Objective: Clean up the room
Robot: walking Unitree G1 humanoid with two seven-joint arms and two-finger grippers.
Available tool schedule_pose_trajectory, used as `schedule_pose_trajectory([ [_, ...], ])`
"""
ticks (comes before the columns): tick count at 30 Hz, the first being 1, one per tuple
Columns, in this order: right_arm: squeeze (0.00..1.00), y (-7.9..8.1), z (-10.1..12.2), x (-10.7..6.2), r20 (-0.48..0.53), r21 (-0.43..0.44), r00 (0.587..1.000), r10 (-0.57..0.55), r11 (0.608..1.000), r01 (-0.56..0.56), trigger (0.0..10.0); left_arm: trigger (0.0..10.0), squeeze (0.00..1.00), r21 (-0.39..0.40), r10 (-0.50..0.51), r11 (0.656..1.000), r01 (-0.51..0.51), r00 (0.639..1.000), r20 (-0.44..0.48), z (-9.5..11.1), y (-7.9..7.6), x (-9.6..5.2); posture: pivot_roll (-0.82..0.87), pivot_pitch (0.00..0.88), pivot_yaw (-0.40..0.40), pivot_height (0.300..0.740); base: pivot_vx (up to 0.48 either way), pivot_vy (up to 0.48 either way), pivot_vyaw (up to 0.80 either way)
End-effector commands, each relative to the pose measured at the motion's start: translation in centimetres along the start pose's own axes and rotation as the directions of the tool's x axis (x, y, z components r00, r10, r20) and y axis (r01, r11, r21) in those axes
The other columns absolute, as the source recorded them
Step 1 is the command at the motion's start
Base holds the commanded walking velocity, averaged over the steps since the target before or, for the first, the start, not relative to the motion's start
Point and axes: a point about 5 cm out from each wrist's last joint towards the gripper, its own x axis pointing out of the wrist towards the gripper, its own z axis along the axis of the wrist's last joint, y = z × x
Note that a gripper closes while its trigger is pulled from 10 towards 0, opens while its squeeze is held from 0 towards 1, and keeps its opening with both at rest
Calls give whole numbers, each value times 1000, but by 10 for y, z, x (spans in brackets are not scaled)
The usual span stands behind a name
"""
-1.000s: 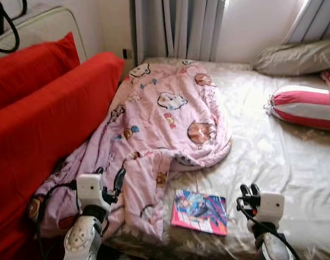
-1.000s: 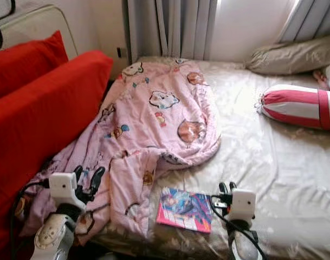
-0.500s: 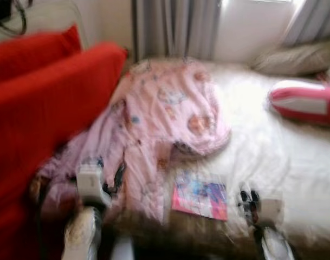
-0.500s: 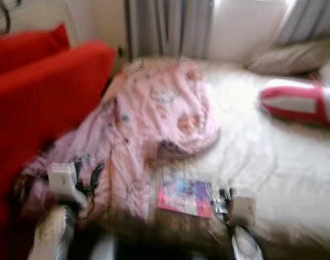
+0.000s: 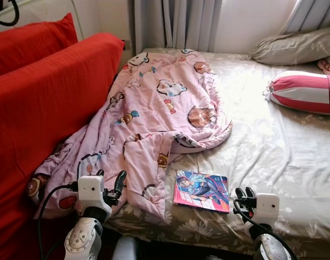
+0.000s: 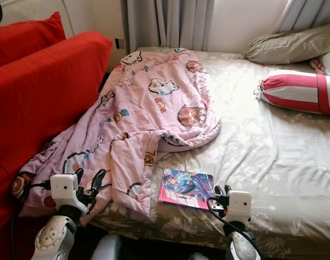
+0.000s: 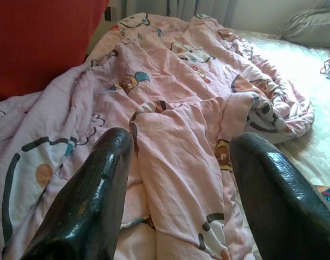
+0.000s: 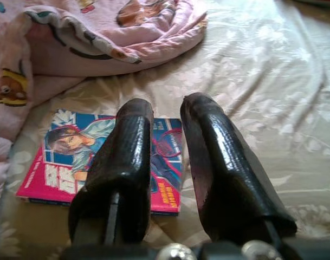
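A pink cartoon-print blanket (image 5: 154, 114) lies crumpled across the left half of the bed, one flap hanging over the front edge. A colourful magazine (image 5: 201, 190) lies flat on the beige floral sheet (image 5: 284, 151) near the front edge. My left gripper (image 5: 109, 179) is open, low in front of the blanket's (image 7: 181, 81) hanging flap and holding nothing. My right gripper (image 5: 243, 194) is shut and empty, hovering just right of the magazine (image 8: 72, 157), its fingertips (image 8: 135, 116) above the magazine's right edge.
A red sofa (image 5: 40, 97) stands close along the bed's left side. A red-and-white bolster (image 5: 305, 92) and a beige pillow (image 5: 300, 47) lie at the far right. Grey curtains (image 5: 175, 24) hang behind the bed. Bare sheet stretches right of the blanket.
The whole view has shifted and was blurred half a second ago, so the camera moved. Blanket and magazine lie as before, and both grippers keep their state.
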Motion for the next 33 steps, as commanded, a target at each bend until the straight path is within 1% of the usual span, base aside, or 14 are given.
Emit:
schedule_pose_trajectory([
  [1, 0, 1, -3, -1, -14, 0, 1000, 11, 1000, -11, 10000, 10000, 0, 3, -2, 1000, 2, 1000, 9, 3, -1, 0, 69, 76, -37, 640, 0, 0, 0],
  [4, 0, 4, 0, -2, 5, 30, 1000, 28, 999, -28, 10000, 10000, 0, 3, -5, 1000, 5, 1000, 12, 4, -1, 2, 67, 76, -35, 640, 0, 0, 0],
  [10, 0, 7, -1, 0, 1, 30, 999, 34, 999, -34, 10000, 10000, 0, 7, -4, 1000, 4, 1000, 11, 5, 1, 3, 71, 78, -36, 640, 0, 0, 0],
  [11, 0, 7, -1, 1, -13, 24, 999, 35, 999, -35, 10000, 10000, 0, 8, -4, 1000, 4, 1000, 10, 5, 1, 3, 71, 78, -35, 640, 0, 0, 0],
  [14, 0, 7, -5, 2, -38, 20, 998, 40, 999, -39, 10000, 10000, 0, 9, -4, 1000, 4, 1000, 9, 5, 1, 3, 70, 81, -35, 620, 0, 0, 0],
  [18, 0, 8, -4, 1, -21, 18, 999, 44, 999, -43, 10000, 10000, 0, 11, -9, 1000, 9, 1000, -1, 3, 0, 1, 70, 80, -35, 596, 0, 0, 0],
  [26, 0, 11, -2, 2, -12, 33, 999, 47, 998, -47, 10000, 10000, 0, 16, -12, 1000, 12, 1000, -6, 2, 0, 1, 70, 80, -38, 596, 0, 0, 0],
  [33, 0, 13, -3, 1, -11, 46, 998, 61, 997, -61, 10000, 10000, 0, 19, -24, 1000, 24, 1000, -19, 1, -1, 0, 70, 81, -38, 596, 0, 0, 0],
])
